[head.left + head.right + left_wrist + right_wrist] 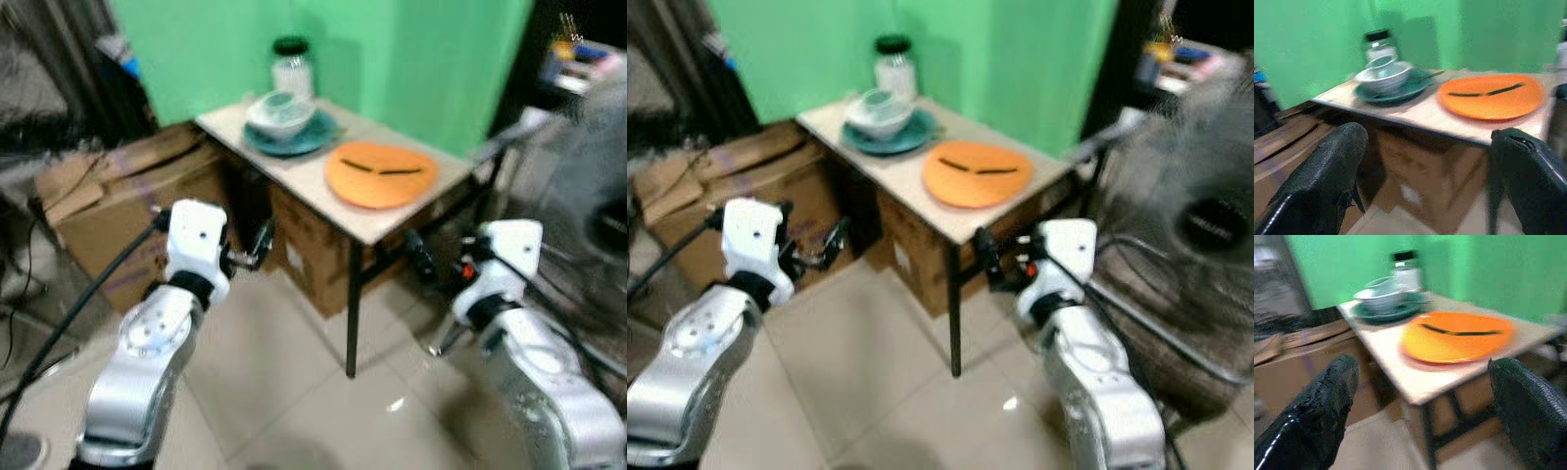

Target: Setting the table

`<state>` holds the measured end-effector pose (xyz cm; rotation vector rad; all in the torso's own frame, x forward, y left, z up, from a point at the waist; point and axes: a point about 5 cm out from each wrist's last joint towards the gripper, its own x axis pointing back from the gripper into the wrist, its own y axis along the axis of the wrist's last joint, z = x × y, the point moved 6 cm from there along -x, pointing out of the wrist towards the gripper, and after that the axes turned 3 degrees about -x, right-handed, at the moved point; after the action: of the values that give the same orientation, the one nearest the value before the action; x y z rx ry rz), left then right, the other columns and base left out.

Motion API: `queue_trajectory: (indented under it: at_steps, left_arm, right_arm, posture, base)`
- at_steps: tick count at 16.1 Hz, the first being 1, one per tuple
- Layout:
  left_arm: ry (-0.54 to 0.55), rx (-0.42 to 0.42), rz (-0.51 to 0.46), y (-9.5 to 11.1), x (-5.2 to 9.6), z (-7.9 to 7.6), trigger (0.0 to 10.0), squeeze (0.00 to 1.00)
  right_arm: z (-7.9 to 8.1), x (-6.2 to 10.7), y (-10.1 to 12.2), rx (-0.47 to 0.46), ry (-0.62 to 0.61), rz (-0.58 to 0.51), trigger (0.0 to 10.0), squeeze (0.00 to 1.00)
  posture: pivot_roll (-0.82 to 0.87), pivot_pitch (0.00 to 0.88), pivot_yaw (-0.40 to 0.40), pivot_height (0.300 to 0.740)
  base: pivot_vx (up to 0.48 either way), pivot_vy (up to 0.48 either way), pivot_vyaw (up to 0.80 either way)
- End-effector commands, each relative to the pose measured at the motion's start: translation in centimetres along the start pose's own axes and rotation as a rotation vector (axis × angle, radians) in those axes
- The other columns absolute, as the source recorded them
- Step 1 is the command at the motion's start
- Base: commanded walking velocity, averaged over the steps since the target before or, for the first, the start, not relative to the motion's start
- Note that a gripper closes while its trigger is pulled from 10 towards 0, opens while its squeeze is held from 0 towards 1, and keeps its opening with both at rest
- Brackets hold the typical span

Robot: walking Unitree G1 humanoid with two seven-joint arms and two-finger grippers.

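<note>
Small table (294,176) at 12 o'clock, orange plate (380,173) with two dark utensils (380,169), white bowl (279,114) on teal plate (291,138) at 11, left gripper (1425,171) and right gripper (1425,401) both wide open, empty, short of table edge.

Orange plate (380,174), teal plate (290,139), white bowl (279,115), green wall (411,59).

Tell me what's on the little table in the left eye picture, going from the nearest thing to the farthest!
Orange plate with two dark sticks on it → teal plate with the white bowl sitting on it → glass jar with the dark lid, closest to the green wall.
</note>
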<state>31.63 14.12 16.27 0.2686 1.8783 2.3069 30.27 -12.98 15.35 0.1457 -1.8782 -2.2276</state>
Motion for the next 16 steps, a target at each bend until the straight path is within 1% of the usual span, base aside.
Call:
queue_trajectory:
  at_steps: [1,2,3,6,16]
  left_arm:
    - [-0.004,-0.004,-0.004,0.17,-0.12,-0.14,10.0,0.00]
    - [-0.006,-0.004,-0.005,0.18,-0.09,-0.18,10.0,0.00]
    - [-0.007,-0.003,-0.004,0.18,-0.08,-0.17,10.0,0.00]
    - [-0.010,-0.001,-0.005,0.20,-0.05,-0.15,10.0,0.00]
    - [-0.018,-0.006,-0.008,0.31,-0.21,-0.27,10.0,0.00]
  right_arm:
    - [-0.49,0.03,0.02,0.008,-0.022,0.008,10.0,0.00]
    - [-0.49,0.01,-0.14,0.000,-0.026,0.014,10.0,0.00]
    - [-0.50,-0.02,-0.23,-0.013,-0.026,0.019,10.0,0.00]
    - [-0.62,-0.08,-0.26,-0.007,-0.031,0.020,10.0,0.00]
    - [-0.60,-0.27,-0.08,-0.005,-0.030,0.014,10.0,0.00]
  posture:
    - [0.14,0.000,0.060,0.740]
    - [0.14,0.000,0.061,0.740]
    - [0.14,0.000,0.061,0.740]
    - [0.14,0.000,0.061,0.740]
    - [0.14,0.000,0.058,0.740]
  base:
    - [0.289,0.000,0.00]
    - [0.292,0.000,0.00]
    - [0.296,0.000,-0.80]
    - [0.311,0.000,-0.79]
    - [0.316,0.000,0.00]
